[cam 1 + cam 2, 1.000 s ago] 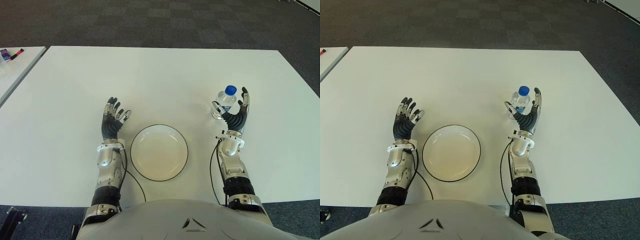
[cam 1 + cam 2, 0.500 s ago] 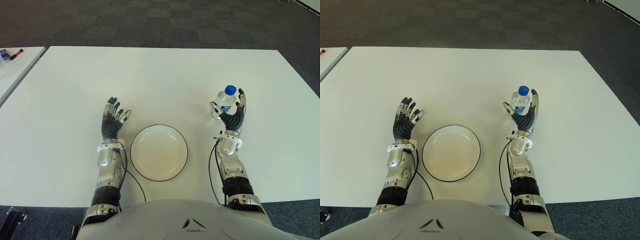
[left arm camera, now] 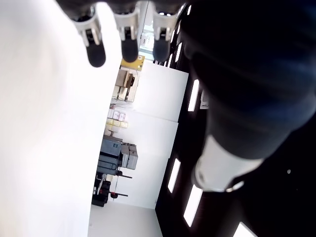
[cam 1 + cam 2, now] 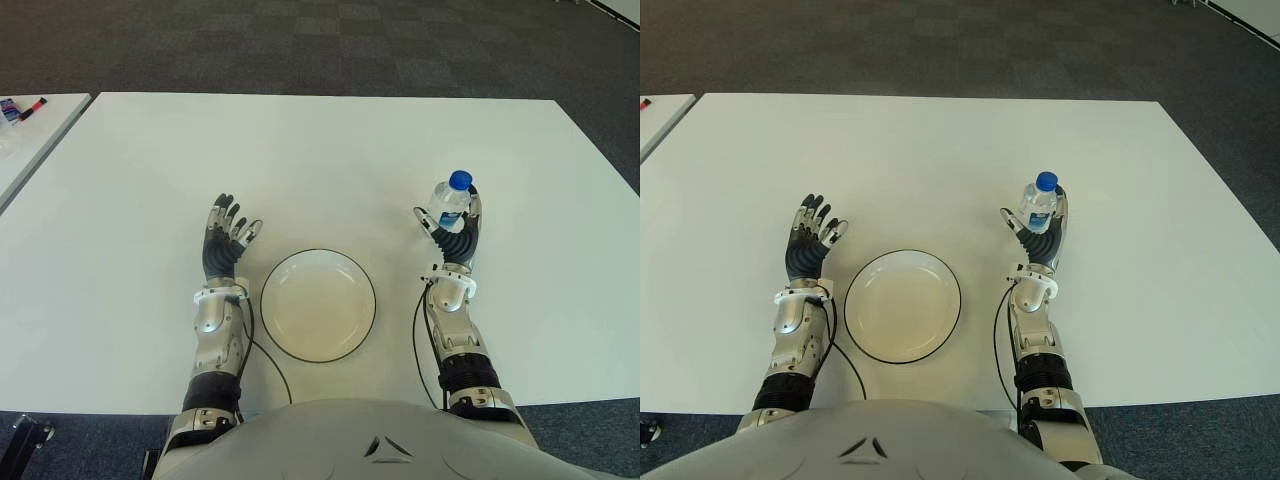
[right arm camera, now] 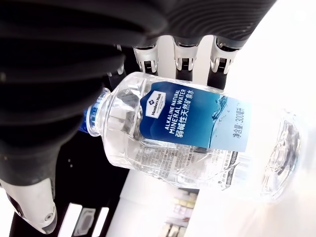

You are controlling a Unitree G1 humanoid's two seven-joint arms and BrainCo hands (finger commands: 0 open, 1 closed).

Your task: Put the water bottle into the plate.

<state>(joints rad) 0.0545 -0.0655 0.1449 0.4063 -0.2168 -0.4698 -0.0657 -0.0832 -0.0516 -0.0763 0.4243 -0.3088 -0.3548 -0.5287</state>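
Observation:
A clear water bottle (image 4: 451, 199) with a blue cap and blue label stands upright on the white table (image 4: 300, 150), right of the plate. My right hand (image 4: 447, 228) is held up directly against its near side, thumb on the left and fingers (image 5: 182, 57) straight behind it, open and not curled around it. The bottle (image 5: 187, 143) fills the right wrist view between thumb and fingers. The white plate (image 4: 318, 310) with a dark rim lies near the front edge, holding nothing. My left hand (image 4: 225, 240) shows left of the plate, fingers (image 3: 123, 34) spread, holding nothing.
A second white table (image 4: 30, 140) stands at the far left with small red and blue items (image 4: 20, 108) on it. Dark carpet surrounds both tables. The table's front edge runs just below my forearms.
My right hand has shifted down and slightly left, and the bottle still sits between thumb and fingers. The bottle, plate and left hand have not moved.

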